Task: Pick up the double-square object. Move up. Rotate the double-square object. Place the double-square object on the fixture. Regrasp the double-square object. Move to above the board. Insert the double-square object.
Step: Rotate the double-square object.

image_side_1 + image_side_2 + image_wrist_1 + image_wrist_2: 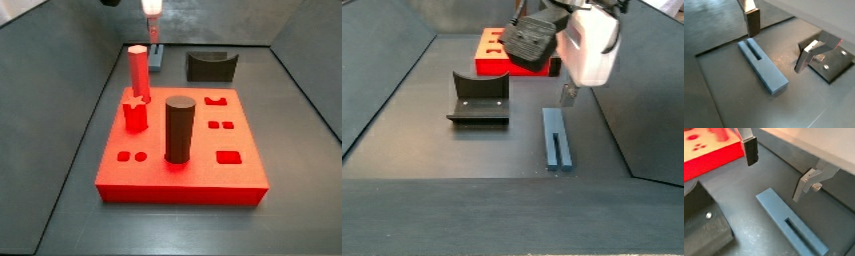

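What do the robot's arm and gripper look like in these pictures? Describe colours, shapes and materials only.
In a side view, the gripper hangs from a boxy white housing with rounded corners, behind it a black wrist part. In both wrist views, its fingers are flat silver plates ending in dark rectangular pads. A black cable but no markings can be made out.

dark floor (422,130) – bar (556,138), fixture (478,98), board (181,150).

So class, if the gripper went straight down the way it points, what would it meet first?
Most likely the near end of the blue bar lying on the floor; the open gripper hangs well above it, though exact alignment is hard to judge.
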### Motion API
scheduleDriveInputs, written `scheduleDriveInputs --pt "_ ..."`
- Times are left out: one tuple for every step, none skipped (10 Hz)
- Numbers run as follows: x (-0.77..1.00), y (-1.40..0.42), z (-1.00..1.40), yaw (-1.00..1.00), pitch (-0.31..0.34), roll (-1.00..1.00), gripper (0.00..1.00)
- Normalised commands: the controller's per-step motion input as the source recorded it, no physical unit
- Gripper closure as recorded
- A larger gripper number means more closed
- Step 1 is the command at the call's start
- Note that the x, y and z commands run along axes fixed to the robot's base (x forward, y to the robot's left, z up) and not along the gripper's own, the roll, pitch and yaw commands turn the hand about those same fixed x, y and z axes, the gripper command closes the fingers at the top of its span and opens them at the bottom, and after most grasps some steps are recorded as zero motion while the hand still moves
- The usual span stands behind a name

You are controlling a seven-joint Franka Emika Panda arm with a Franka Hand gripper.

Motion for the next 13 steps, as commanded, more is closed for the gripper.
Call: scheduleDriveInputs --pt "0.02 0.0 -0.04 1.0 0.003 0.0 0.0" --pt "0.02 0.0 -0.04 1.0 0.003 0.0 0.0" --pt "0.02 0.0 -0.04 1.0 0.003 0.0 0.0" --pt "0.02 0.0 -0.04 1.0 0.003 0.0 0.0" --pt "0.02 0.0 -0.04 1.0 0.003 0.0 0.0" --pt "0.02 0.0 -0.04 1.0 0.004 0.0 0.0" --pt "0.02 0.0 -0.04 1.0 0.004 0.0 0.0" --pt "0.02 0.0 -0.04 1.0 0.004 0.0 0.0" --pt "0.02 0.0 -0.04 1.0 0.005 0.0 0.0" --pt "0.02 0.0 -0.04 1.0 0.005 0.0 0.0" --pt "0.02 0.0 -0.04 1.0 0.005 0.0 0.0" --pt "0.02 0.0 -0.04 1.0 0.006 0.0 0.0" --pt "0.02 0.0 -0.04 1.0 0.007 0.0 0.0"
